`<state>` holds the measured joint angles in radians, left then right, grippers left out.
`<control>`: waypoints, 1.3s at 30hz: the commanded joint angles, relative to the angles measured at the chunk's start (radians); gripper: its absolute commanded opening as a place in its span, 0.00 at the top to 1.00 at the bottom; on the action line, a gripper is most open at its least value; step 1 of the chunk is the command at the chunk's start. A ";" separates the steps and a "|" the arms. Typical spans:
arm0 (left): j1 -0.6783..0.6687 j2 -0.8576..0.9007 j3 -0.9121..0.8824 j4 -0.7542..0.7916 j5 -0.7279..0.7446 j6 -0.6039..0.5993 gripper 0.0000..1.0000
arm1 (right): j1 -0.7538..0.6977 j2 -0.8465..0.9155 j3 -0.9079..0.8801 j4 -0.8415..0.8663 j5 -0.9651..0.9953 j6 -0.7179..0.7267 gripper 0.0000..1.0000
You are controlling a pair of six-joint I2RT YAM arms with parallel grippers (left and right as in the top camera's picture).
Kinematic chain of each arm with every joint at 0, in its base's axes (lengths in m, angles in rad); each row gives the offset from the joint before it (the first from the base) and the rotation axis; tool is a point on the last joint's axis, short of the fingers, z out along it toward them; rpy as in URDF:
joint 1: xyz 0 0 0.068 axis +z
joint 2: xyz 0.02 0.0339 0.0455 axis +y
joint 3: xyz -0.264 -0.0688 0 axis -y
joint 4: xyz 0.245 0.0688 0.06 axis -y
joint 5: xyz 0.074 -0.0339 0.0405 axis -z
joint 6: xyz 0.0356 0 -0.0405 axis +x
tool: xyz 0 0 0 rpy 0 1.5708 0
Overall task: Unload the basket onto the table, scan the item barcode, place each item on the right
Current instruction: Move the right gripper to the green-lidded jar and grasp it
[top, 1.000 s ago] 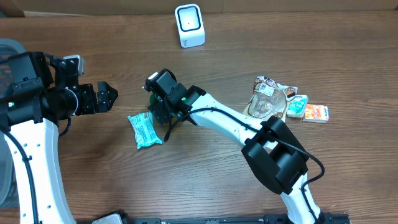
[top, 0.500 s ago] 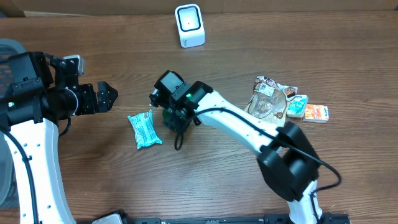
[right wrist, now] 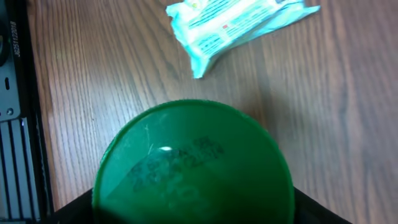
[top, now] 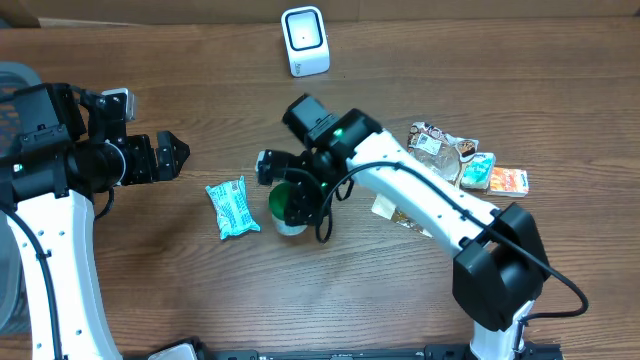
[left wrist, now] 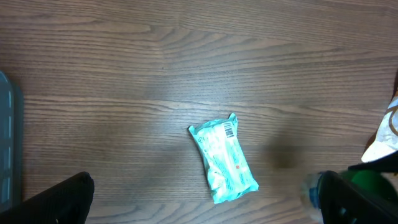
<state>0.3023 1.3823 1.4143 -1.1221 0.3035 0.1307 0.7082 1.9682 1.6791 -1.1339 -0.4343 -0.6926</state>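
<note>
My right gripper (top: 296, 198) is shut on a round container with a green lid (top: 281, 203), held just above the table's middle. In the right wrist view the green lid (right wrist: 193, 165) fills the lower half, with my dark fingers (right wrist: 78, 208) at both its sides. A teal snack packet (top: 232, 207) lies flat just left of the container, its barcode (left wrist: 229, 130) facing up. The white scanner (top: 305, 41) stands at the table's far edge. My left gripper (top: 172, 155) hangs open left of the packet, holding nothing (left wrist: 205, 194).
Several snack packets (top: 455, 165) lie in a cluster at the right, and a pale wrapper (top: 385, 208) shows under the right arm. A grey bin (left wrist: 6, 146) sits at the left edge. The table's front edge carries a dark rail (right wrist: 12, 106).
The right arm has swung right and toward the front, carrying the green-lidded container from behind the teal packet to its right side. The left arm has not moved.
</note>
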 commanded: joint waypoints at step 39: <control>-0.004 -0.002 0.006 0.001 0.001 0.015 0.00 | -0.023 0.027 -0.064 0.249 0.194 1.006 0.00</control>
<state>0.3023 1.3823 1.4143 -1.1217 0.3035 0.1307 0.6769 1.9789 1.6199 -0.8845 -0.1402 0.2996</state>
